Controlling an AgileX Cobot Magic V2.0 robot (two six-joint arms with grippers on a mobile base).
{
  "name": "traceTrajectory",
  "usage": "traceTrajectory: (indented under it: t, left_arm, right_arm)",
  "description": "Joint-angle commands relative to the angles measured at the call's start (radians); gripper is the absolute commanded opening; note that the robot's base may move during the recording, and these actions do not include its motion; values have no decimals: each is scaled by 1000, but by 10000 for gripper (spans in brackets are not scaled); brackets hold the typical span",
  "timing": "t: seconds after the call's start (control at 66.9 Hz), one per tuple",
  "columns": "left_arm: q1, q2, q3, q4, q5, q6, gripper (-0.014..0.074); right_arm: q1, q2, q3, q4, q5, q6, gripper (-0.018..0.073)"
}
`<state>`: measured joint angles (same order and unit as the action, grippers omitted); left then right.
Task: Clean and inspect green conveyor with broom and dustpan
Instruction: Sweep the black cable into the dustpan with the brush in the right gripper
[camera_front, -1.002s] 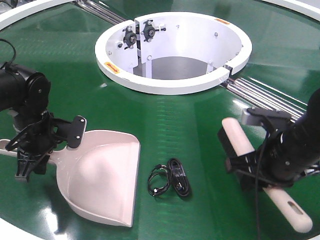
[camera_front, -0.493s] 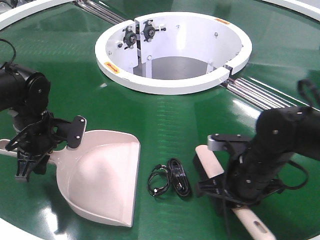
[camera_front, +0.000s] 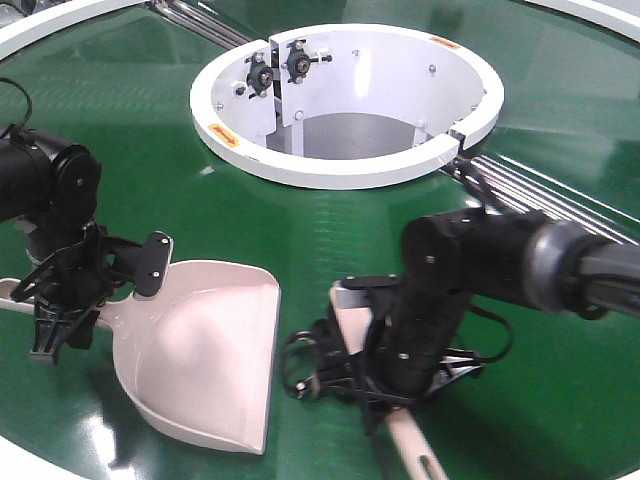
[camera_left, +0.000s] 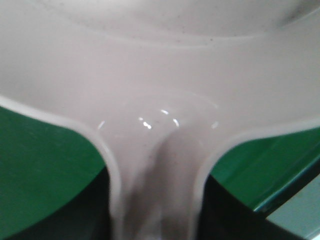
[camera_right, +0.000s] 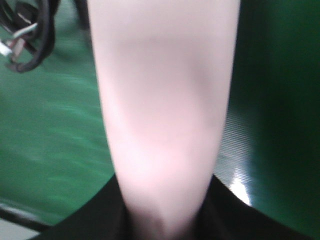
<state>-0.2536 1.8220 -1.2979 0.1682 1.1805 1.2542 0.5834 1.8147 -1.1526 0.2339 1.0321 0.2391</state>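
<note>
The broad, glossy dark-green curved conveyor belt (camera_front: 330, 225) is filling the front view. White rims are showing at its far corners. In the middle of it the white ring-shaped hub (camera_front: 345, 178) is standing open. Bands of steel rollers (camera_front: 540, 195) are running outward from the hub at the seams.

The black right arm (camera_front: 480, 260) is lying across the belt from the right edge and bending down just in front of the hub. The pinkish-beige plastic dustpan (camera_front: 215, 350), a scoop with raised sides, is resting flat on the belt at the lower left. Its wide lip is pointing toward the right arm. Its long handle is running off to the left under the black left arm (camera_front: 45, 185).

The left gripper (camera_front: 62, 318) is clamping that handle. In the left wrist view the dark fingers are pressing against both sides of the narrow neck where the handle joins the pan.

The long pinkish-beige plastic broom (camera_right: 165, 100) is sitting low over the belt just right of the dustpan's lip, angled with its head toward the hub. Its slotted handle is pointing at the near edge. The right gripper (camera_front: 400, 385) is closing tightly on the broom's handle, as the right wrist view is showing. Its dark bristles are showing along the left side of the head in the front view.

A small coiled black cable (camera_front: 305, 365) is lying on the belt between the dustpan lip and the broom head. It is touching or just beside the head, and the arm is partly covering it.
</note>
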Motion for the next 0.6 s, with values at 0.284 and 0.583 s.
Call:
traceTrajectory:
  t: [0.284, 0.583]
  left_arm:
    - [-4, -45, -27, 4, 1, -10, -8]
    - [-4, -45, -27, 4, 1, -10, -8]
  right_arm:
    - [126, 158, -345, 280, 63, -115, 0]
    - [146, 196, -506, 299, 66, -120, 5]
